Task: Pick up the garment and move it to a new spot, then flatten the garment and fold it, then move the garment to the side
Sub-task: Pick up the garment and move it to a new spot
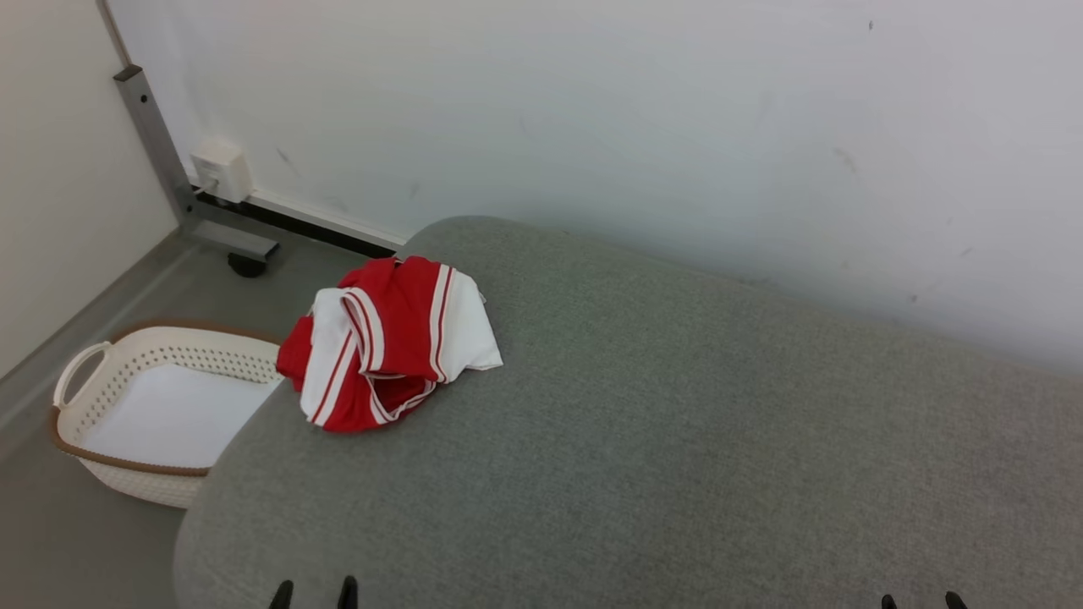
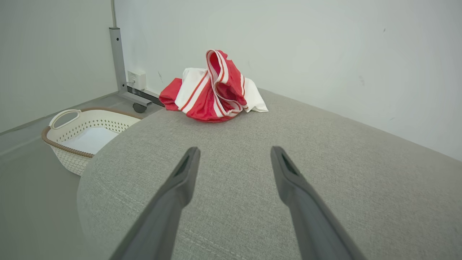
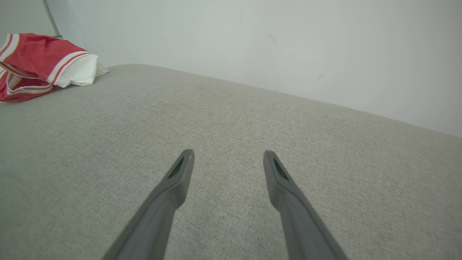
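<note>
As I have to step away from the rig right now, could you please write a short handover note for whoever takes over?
Left end effector: open, empty, over the near part of the grey cushion, well short of the garment.
Right end effector: open, empty, over the cushion's near right.
Garment: red and white, crumpled at the cushion's far left end, next to the white basket on the floor.
Done: nothing; the garment is not yet picked up.
Left: pick it up and move it, flatten, fold, move it aside.
</note>
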`<state>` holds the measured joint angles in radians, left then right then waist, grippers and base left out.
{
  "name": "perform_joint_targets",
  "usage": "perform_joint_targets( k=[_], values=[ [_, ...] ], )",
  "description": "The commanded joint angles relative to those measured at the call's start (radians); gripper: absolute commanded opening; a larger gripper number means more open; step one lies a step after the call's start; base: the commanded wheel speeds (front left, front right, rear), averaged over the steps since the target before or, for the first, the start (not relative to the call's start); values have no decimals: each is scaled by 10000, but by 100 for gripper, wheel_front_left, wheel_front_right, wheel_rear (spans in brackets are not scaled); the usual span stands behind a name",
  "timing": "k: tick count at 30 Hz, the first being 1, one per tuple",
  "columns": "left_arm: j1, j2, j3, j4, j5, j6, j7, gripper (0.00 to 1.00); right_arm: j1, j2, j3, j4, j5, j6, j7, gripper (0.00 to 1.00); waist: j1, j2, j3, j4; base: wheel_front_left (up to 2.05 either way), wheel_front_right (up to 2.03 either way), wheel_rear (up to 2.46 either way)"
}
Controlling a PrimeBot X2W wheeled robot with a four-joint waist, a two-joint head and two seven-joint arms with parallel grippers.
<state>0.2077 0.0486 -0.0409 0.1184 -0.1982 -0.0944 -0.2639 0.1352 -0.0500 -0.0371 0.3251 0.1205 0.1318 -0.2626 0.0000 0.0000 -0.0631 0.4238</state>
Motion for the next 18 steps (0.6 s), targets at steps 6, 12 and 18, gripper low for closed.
perform_joint_targets(
  k=[6,12,18],
  values=[
    [-1048,62,442,271,-81,-24,-5,100,-245,-21,-437,-219,-543,-26,-25,100,0,0,747,-368,0,0,0],
    [-3500,339,933,1337,-443,89,142,100,-757,-261,-875,-621,-1207,-26,-24,100,0,0,2158,-496,0,0,0],
    [-6509,657,1229,2378,-623,518,1029,100,-1536,-1010,-1084,-1205,-1431,-26,53,100,0,0,3832,-621,0,0,0]
  ],
)
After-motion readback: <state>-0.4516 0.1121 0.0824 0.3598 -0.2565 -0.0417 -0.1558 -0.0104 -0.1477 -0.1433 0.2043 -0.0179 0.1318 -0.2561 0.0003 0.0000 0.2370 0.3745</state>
